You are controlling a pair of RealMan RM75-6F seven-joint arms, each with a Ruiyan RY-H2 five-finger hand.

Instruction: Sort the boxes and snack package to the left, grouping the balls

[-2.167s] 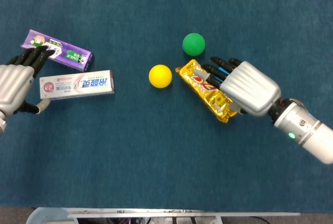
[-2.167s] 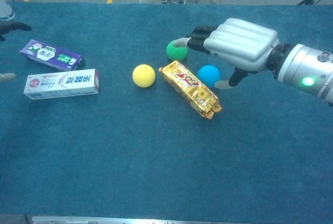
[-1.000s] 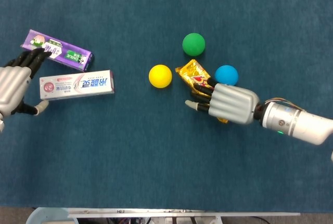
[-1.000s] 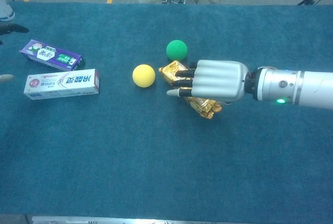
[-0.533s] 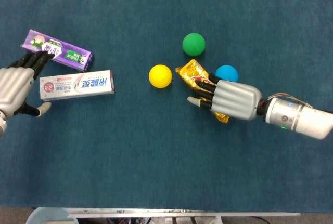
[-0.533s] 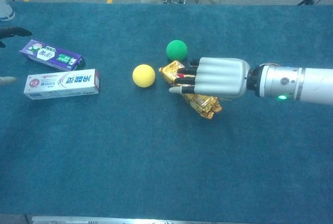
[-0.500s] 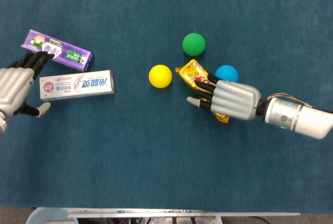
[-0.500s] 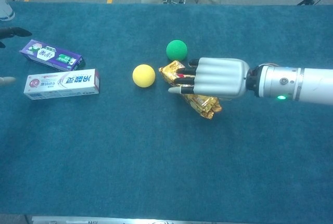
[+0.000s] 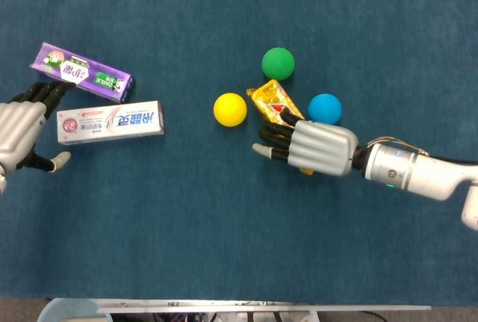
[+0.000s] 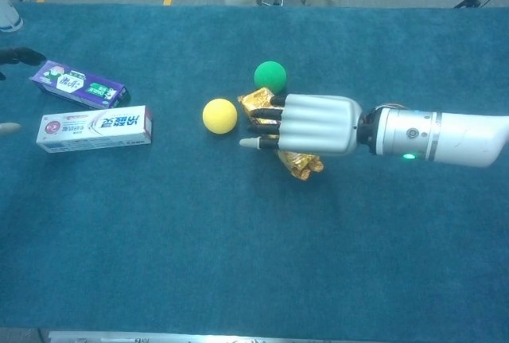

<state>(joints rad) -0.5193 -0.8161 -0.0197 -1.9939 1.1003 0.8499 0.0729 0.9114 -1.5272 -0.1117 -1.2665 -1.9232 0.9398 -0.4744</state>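
The robot's right hand (image 9: 305, 146) lies palm-down across the crinkled gold foil snack package (image 9: 273, 102), its dark fingers (image 10: 266, 116) spread flat over the wrapper and pointing toward the left side of the blue-carpeted counter (image 9: 224, 240). Neither view shows whether the package is truly gripped or only pressed against the cloth; the hand covers most of it, with one foil end showing past the fingertips and a corner below the palm in the chest view.

Just beyond the fingertips sits the yellow foam ball (image 9: 230, 109), near the package's free end; the green foam ball (image 9: 278, 63) rests a little farther off, past the package, and the blue foam ball (image 9: 325, 108) sits just beside the back of the hand.

To do this step well, the hand probably needs a firm hold or a steady downward press before it travels, because slick foil can slip out. The path toward the boxes runs straight at the yellow ball, so lifting the package, or steering it on the near side of that ball, looks wiser than pushing through and scattering the group.

Well away across the counter, the left hand (image 9: 21, 131) rests with fingers apart, holding nothing, its fingertips at the purple rectangular carton (image 9: 81, 72) and beside the white-and-red toothpaste box (image 9: 110, 121).
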